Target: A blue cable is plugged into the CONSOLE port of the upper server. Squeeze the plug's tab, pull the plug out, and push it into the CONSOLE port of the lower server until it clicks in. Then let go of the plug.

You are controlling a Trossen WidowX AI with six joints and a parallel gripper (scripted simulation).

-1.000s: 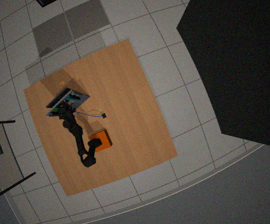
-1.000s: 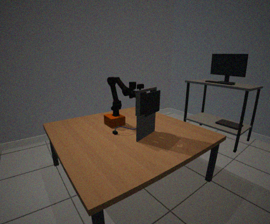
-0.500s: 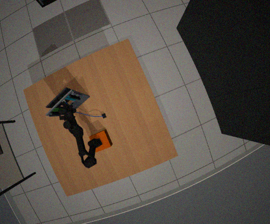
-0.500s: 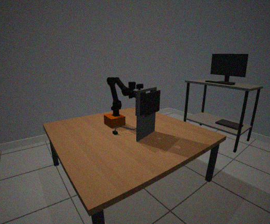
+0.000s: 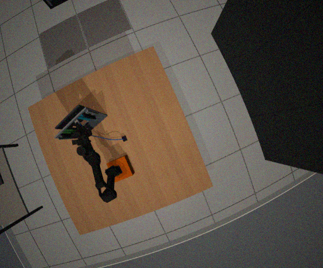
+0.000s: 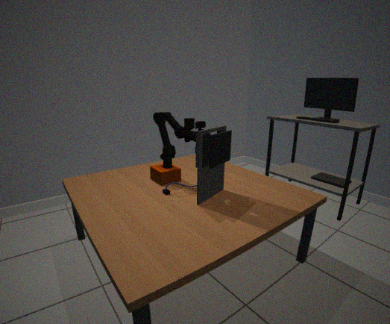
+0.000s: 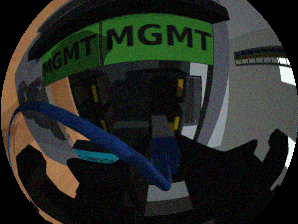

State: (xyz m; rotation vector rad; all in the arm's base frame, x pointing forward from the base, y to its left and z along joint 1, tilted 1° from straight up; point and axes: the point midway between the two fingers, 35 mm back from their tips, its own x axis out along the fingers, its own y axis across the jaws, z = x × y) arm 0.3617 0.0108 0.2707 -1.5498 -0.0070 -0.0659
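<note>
From where I'm standing, over on the left is the orange block on the wooden table, and the black arm rises from it. Just in front of the block a small dark piece lies at one end of the blue cable, which curves off to the upright panel. There the gripper has its fingers closed on the blue plug, beneath the green MGMT label; whether the plug sits in a port I can't tell. Far right, a shelved stand holds a monitor and keyboard on top, a flat dark slab below.
</note>
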